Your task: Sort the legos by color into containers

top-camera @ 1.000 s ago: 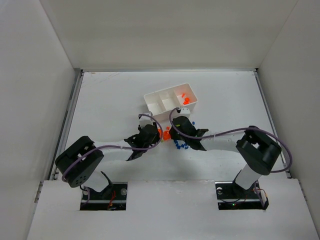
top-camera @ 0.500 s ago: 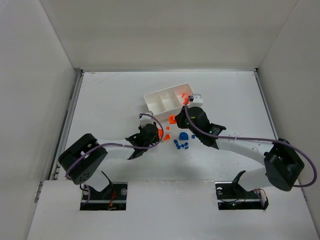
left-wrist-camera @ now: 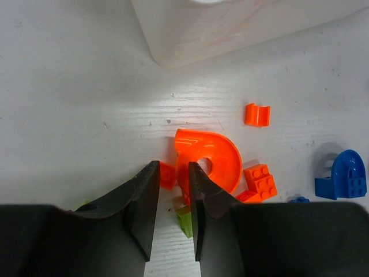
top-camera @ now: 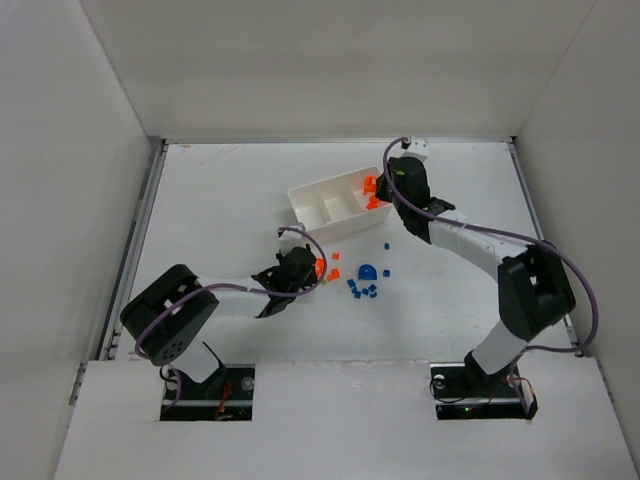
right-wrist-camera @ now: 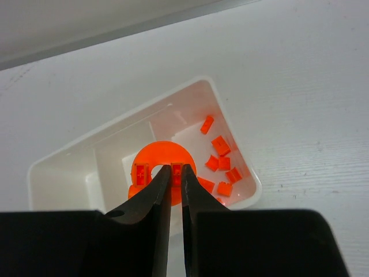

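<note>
Right gripper [right-wrist-camera: 176, 168] hung over the end compartment of the white plastic three-compartment tray [top-camera: 300, 210], fingers clamped on a rounded orange ring piece [right-wrist-camera: 155, 158], small orange bricks [right-wrist-camera: 221, 144] below. Left gripper [left-wrist-camera: 173, 165] was low over the table [left-wrist-camera: 86, 86], fingers narrow around a tiny orange brick [left-wrist-camera: 168, 175]; couldn't tell if pinched.

White table [top-camera: 220, 200] holds the tray [top-camera: 303, 215] and scattered orange, blue legos [top-camera: 362, 290].

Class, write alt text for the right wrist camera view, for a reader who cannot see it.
The right gripper pinches a rounded orange piece over a white tray. The tray's end compartment beneath holds several small orange bricks, and the tray sits on a white table.
</note>
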Controlling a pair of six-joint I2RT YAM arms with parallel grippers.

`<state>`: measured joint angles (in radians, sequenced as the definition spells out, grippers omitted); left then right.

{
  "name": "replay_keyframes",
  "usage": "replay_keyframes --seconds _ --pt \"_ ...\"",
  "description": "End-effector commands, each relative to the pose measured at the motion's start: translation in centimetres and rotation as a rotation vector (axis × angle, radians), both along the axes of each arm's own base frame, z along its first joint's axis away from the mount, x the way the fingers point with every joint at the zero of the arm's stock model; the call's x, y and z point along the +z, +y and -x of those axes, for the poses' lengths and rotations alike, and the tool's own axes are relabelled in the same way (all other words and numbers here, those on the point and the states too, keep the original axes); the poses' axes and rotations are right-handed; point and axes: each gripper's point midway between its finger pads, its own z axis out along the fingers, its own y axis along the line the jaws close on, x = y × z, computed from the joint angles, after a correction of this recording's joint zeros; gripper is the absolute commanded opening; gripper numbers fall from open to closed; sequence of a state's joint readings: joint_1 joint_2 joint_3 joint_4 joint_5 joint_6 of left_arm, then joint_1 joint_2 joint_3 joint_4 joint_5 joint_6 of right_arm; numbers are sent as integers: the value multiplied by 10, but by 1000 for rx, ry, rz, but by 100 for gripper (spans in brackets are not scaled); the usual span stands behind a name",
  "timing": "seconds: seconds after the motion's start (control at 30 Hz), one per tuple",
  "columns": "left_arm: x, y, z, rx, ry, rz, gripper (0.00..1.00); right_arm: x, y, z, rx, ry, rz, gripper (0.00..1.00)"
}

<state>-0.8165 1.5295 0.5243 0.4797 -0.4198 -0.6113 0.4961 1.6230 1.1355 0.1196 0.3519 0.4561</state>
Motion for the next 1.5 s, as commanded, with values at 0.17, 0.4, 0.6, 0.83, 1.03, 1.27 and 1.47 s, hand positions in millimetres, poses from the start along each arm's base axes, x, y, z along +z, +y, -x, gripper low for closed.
replay_keyframes --seconds 0.17,0.4,0.6,0.83,1.03,1.27,1.47 --pt "14 -10 -15 14 -39 29 22 1 10 -29 30 -9 -6 30" --pt "13 -13 -17 17 -40 35 19 15 11 -9 51 -37 -16 35" --pt "18 -16 -17 14 -43 42 11 3 19 23 84 -21 -25 35" --pt "33 -12 -13 18 -66 69 6 4 13 52 91 -27 -47 36" --pt "71 -10 -14 28 -132 128 6 0 -2 78 81 -29 -54 37" --pt "122 -18 -23 17 -202 205 6 -21 -14 112 81 0 -81 37" --pt "174 -58 -66 -21 -286 265 6 -51 -23 141 74 46 -92 36"
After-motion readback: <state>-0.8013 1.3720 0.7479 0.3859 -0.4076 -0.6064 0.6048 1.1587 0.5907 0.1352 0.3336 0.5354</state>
